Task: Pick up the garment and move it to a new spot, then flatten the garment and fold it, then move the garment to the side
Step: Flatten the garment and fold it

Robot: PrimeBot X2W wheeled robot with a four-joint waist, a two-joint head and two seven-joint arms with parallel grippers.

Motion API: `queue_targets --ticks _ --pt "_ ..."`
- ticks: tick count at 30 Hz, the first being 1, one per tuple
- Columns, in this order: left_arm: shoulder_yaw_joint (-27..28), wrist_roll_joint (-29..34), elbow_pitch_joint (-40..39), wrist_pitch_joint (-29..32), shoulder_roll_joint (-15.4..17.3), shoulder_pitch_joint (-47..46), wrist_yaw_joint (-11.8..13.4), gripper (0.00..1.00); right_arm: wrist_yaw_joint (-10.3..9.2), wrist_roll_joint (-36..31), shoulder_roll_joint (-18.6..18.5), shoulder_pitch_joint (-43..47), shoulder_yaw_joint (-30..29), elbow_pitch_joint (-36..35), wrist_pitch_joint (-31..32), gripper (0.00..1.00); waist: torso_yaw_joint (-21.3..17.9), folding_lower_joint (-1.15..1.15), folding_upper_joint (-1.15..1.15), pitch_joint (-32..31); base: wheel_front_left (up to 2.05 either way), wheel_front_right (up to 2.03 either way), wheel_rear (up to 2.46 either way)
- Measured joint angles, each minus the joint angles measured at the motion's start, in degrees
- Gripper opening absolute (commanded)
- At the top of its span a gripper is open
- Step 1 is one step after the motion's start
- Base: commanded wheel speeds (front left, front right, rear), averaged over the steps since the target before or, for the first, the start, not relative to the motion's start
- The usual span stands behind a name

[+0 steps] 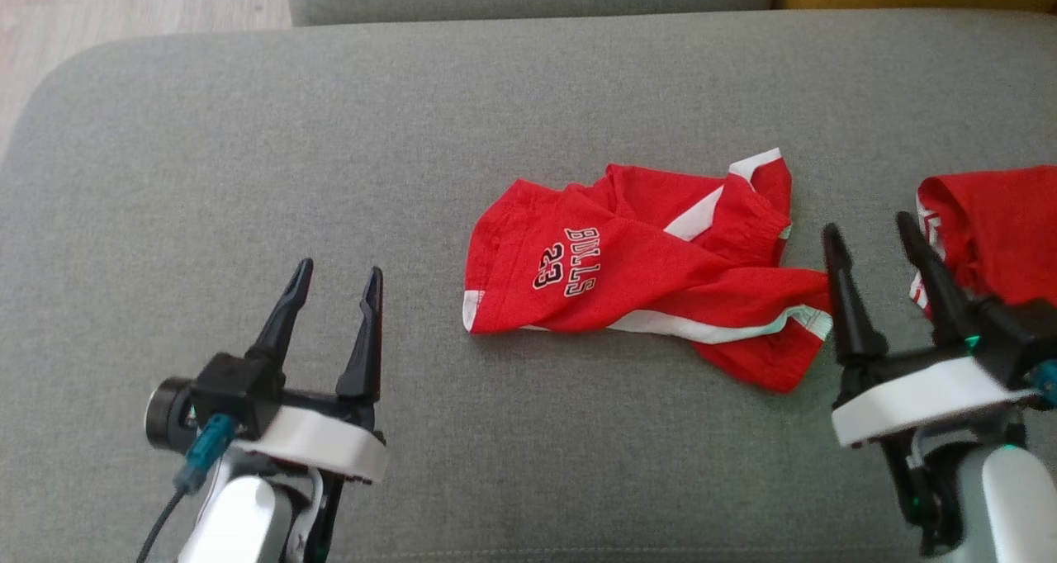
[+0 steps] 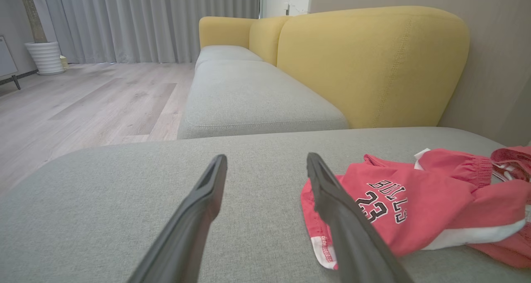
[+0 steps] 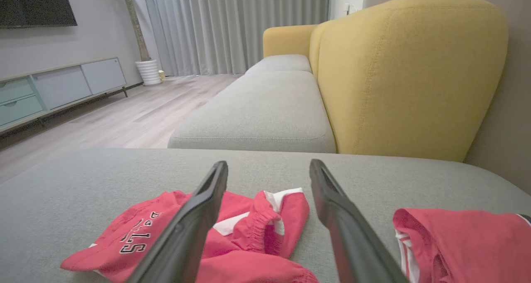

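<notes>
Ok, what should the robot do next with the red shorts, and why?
Probably move the left claw to the red shorts and pinch their left hem: they lie crumpled on the grey cushion, both claws are open and empty, and the right claw sits by their other end.

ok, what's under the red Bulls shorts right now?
The red shorts lie crumpled on the grey cushion, which shows around them. Their own layers overlap; anything beneath the cloth is covered, so I cannot tell.
</notes>
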Motion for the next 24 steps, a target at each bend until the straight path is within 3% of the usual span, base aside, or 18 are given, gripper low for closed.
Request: queue_targets --ticks 18,24 --pt "-1.21 -0.03 -0.66 1.33 1.26 2.18 0.9 1.0 0.0 -0.89 1.88 3.93 1.09 -2.31 0.07 1.0 0.22 0.0 0.0 -0.98 0.0 0.0 0.0" --pt "-5.04 -1.03 0.96 3.32 0.91 1.14 -3.32 1.0 0.0 -0.42 2.04 3.92 0.85 -2.4 0.54 1.0 -0.1 0.0 0.0 -0.03 0.0 0.0 0.0"
